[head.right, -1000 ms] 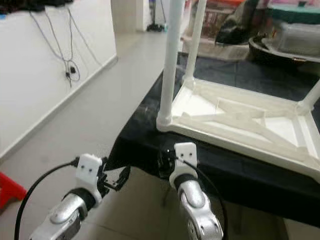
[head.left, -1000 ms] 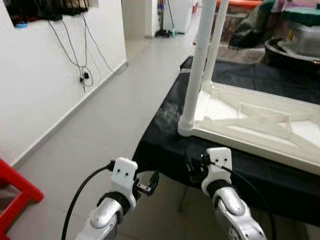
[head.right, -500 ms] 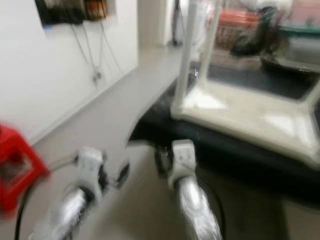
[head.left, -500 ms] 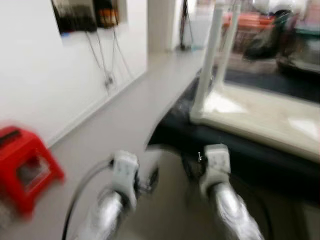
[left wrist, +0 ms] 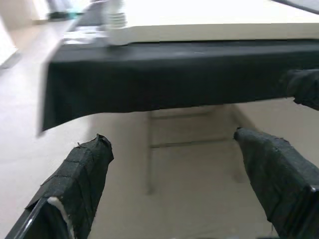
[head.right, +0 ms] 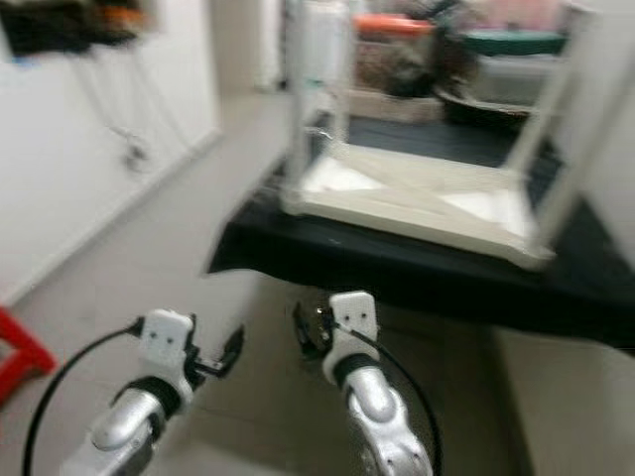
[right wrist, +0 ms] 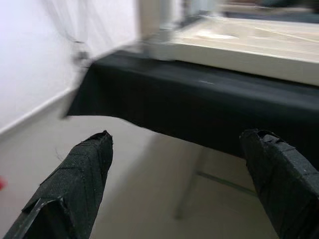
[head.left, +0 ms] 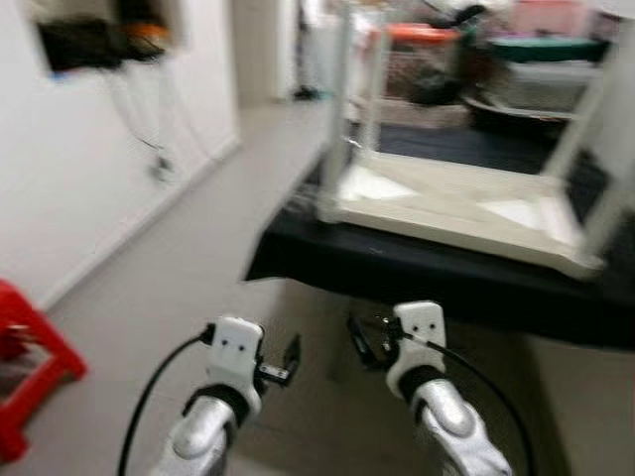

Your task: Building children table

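Through the eye views, blurred, we see the white children's table [head.left: 451,203] lying upside down on the black-draped table [head.left: 417,273], legs up. Our left gripper [head.left: 288,355] and right gripper [head.left: 359,337] hang just before that drape's edge. In each wrist view, our fingers [left wrist: 82,169] [right wrist: 82,172] are spread, holding nothing.
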Controlling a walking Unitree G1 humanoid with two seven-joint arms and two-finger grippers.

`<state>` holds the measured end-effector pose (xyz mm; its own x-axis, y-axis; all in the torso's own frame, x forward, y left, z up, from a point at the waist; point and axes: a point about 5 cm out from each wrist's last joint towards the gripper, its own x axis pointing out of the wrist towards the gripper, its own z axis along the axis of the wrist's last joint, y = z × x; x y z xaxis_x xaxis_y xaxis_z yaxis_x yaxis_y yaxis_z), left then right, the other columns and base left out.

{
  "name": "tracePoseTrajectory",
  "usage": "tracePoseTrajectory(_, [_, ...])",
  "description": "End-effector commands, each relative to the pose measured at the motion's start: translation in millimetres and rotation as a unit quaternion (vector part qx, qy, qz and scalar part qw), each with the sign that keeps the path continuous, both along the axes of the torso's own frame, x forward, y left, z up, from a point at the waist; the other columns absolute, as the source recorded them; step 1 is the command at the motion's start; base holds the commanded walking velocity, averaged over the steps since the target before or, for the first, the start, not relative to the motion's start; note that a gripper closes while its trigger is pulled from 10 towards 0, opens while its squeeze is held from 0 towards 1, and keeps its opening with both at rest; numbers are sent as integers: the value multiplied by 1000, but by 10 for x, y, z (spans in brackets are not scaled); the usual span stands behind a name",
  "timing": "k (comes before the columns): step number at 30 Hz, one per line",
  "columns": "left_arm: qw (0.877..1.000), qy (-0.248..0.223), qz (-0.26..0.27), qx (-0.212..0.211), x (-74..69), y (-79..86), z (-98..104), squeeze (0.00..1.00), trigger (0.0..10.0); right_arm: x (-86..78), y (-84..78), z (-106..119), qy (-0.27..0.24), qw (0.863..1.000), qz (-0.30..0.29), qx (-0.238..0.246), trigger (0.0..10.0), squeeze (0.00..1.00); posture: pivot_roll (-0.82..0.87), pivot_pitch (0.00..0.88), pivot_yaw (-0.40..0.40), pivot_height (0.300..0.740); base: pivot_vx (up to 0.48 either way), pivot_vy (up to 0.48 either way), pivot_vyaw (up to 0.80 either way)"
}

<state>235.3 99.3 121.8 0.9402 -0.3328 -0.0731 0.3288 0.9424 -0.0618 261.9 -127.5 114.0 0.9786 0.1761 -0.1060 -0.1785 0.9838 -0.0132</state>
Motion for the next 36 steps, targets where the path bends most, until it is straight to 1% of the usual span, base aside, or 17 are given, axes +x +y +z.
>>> tracePoseTrajectory(1, [1000, 4, 7, 8, -1, 26, -28, 0, 10000, 8, 5, 11, -3, 1000, 2, 1, 10000, 0, 78, 24, -42, 740, 0, 0, 0])
tracePoseTrajectory(6, [1000, 9, 8, 3, 1, 22, -40, 0, 10000, 5, 9, 16, -6, 1000, 3, -9, 10000, 0, 77, 24, -40, 740, 0, 0, 0])
tracePoseTrajectory(15, [1000, 13, 5, 4, -2, 17, -50, 0, 10000, 2, 16, 14, -4, 1000, 3, -8, 10000, 0, 78, 25, -37, 740, 0, 0, -787])
tracePoseTrajectory(17, [1000, 15, 5, 4, -9, 16, -57, 0, 10000, -5, 24, 14, -3, 1000, 3, -9, 10000, 0, 77, 20, -36, 740, 0, 469, -788])
tracePoseTrajectory(29, [1000, 21, -1, 1, -26, -8, -66, 0, 10000, -19, 31, -1, 0, 1000, 1, -11, 10000, 0, 75, 9, -32, 740, 0, 468, 0])
tracePoseTrajectory(36, [1000, 10, 3, 8, -24, 1, -37, 0, 10000, -24, 37, -5, 0, 1000, -1, -9, 10000, 0, 80, 6, -33, 740, 0, 0, 0])
